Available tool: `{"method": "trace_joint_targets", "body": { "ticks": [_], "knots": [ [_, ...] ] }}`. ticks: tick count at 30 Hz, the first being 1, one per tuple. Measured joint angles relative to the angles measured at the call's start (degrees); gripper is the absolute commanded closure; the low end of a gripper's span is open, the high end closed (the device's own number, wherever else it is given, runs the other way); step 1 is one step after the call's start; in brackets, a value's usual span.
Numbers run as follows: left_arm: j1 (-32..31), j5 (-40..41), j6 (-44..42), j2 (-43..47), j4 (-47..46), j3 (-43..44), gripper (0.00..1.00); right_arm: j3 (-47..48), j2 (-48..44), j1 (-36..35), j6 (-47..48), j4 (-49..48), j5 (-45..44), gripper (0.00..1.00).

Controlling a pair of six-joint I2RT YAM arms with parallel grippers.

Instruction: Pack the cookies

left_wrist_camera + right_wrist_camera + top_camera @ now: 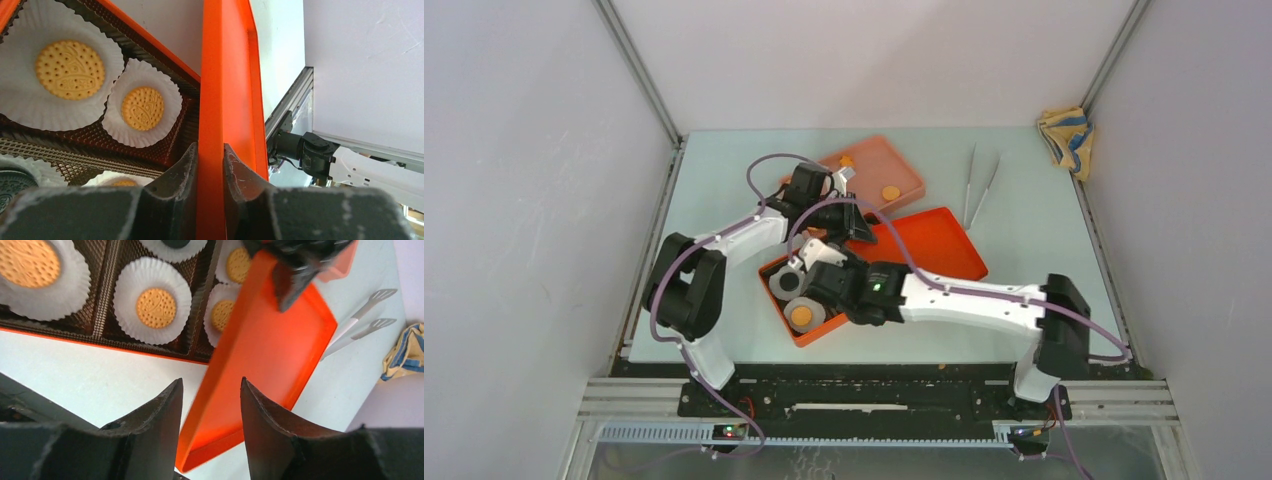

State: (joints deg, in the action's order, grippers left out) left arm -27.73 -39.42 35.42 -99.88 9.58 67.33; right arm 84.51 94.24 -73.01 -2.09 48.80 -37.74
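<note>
The orange lid (270, 350) is clamped by its rim in the left gripper (210, 155). Its long axis is pointed toward the right gripper (210, 412), held apart about the near corner. The cookies (156, 307) are seated in the box (106, 290) alongside.

Bright, even light; soft shadows; blurred foreground.

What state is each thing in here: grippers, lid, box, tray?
left gripper, shut on the lid's rim
right gripper, open, empty
lid, lifted at one edge, tilted
box, open, cookies in paper cups
pale tray, holding loose cookies
</note>
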Motion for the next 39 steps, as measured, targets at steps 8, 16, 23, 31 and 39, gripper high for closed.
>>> {"method": "trace_joint_targets", "body": {
  "ticks": [8, 16, 23, 31, 39],
  "knots": [
    [0.0, 1.2, -2.4, 0.5, 3.4, 3.0, 0.89, -2.3, 9.8, -0.6, -3.7, 1.7, -6.5, 0.48],
    [1.0, 5.5, -3.1, 2.1, 6.5, 3.0, 0.66, 1.8, 17.6, 0.8, -20.3, 13.3, -23.5, 1.0],
    [0.7, 4.8, -3.4, 4.0, 9.7, 9.7, 0.17, 6.7, 20.2, 1.4, -34.4, 29.2, -27.5, 1.0],
    [6.8, 10.1, -3.2, 5.5, 12.4, 28.8, 0.27, 9.7, 17.2, 3.0, -35.1, 33.4, -27.4, 1.0],
    [9.9, 28.4, -4.7, 27.1, 11.7, 21.7, 0.64, 8.9, -11.8, 18.3, -17.9, 12.0, 6.8, 1.0]
  ]
}}
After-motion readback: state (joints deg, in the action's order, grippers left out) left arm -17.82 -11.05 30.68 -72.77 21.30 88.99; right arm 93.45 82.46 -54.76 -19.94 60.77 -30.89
